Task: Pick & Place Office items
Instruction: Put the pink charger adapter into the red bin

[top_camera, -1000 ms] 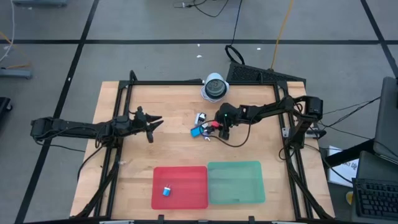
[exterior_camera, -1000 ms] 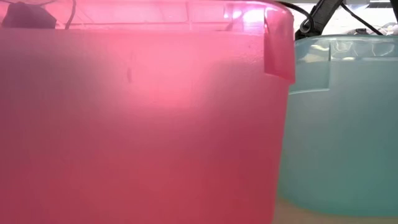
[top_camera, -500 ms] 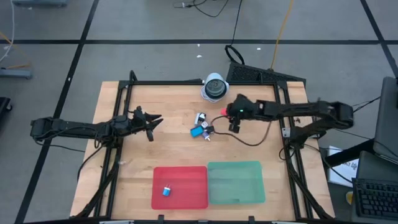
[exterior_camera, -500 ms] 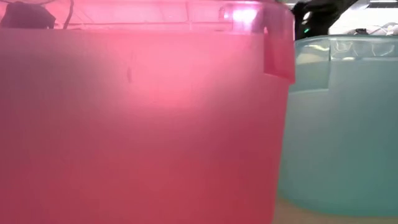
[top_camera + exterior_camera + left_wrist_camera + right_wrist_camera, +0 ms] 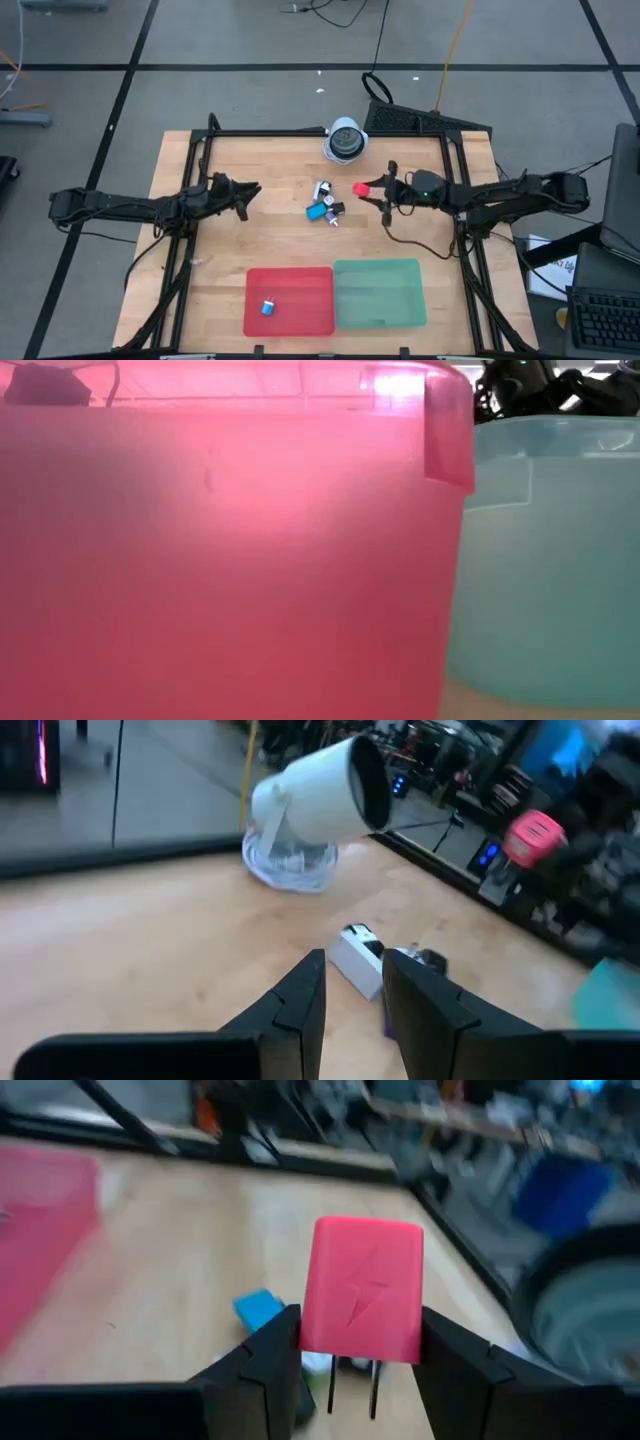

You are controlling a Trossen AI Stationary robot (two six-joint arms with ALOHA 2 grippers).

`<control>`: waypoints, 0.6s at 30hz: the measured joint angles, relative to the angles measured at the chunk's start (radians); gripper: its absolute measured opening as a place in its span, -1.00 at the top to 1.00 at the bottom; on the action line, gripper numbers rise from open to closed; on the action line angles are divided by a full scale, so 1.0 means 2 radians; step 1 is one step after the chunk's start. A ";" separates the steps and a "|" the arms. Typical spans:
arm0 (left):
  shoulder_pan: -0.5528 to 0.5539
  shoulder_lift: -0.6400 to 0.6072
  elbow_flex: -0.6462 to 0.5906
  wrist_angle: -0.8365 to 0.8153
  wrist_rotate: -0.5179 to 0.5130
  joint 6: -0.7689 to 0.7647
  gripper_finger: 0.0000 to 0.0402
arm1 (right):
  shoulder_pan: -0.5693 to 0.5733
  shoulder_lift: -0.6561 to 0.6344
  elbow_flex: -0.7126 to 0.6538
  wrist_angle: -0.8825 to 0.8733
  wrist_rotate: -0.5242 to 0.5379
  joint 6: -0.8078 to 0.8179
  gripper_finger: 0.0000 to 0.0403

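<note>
Office items (image 5: 325, 203) lie in a small cluster near the table's middle in the high view; one blue piece (image 5: 268, 307) is already in the red tray (image 5: 290, 300) by the near edge. Your right gripper (image 5: 372, 192) holds the red charger (image 5: 361, 188) lifted beside the cluster, so you are in the carry step; next, bring it toward the middle and hand it to the left gripper. The left gripper (image 5: 243, 190) waits toward the left edge. In the left wrist view its fingers are nearly together and empty. In the right wrist view the fingers (image 5: 262, 1365) clamp the charger, a rounded block with a bolt mark and two prongs.
</note>
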 joint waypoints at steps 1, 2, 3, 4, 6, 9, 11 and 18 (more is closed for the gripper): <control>0.000 0.003 0.000 0.000 0.002 -0.027 0.48 | 0.002 0.005 -0.004 0.017 -0.003 -0.009 0.27; 0.000 0.008 0.001 0.000 0.009 -0.051 0.47 | 0.006 0.009 -0.006 0.024 -0.004 -0.018 0.27; 0.000 0.011 0.003 0.002 0.018 -0.073 0.44 | 0.011 0.013 -0.006 0.024 -0.004 -0.027 0.27; 0.000 0.016 0.004 0.009 0.029 -0.093 0.39 | 0.018 0.017 -0.006 0.025 -0.001 -0.036 0.27; 0.000 0.029 0.006 0.037 0.045 -0.124 0.28 | 0.035 0.028 -0.006 0.031 0.007 -0.058 0.27; 0.000 0.055 0.014 0.080 0.062 -0.141 0.02 | 0.061 0.044 -0.006 0.053 0.029 -0.103 0.27; -0.001 0.076 0.024 0.095 0.063 -0.141 -0.15 | 0.076 0.051 -0.006 0.075 0.048 -0.130 0.27; -0.013 0.191 0.107 0.093 0.065 -0.118 -0.51 | 0.123 0.079 0.035 0.060 0.139 -0.199 0.27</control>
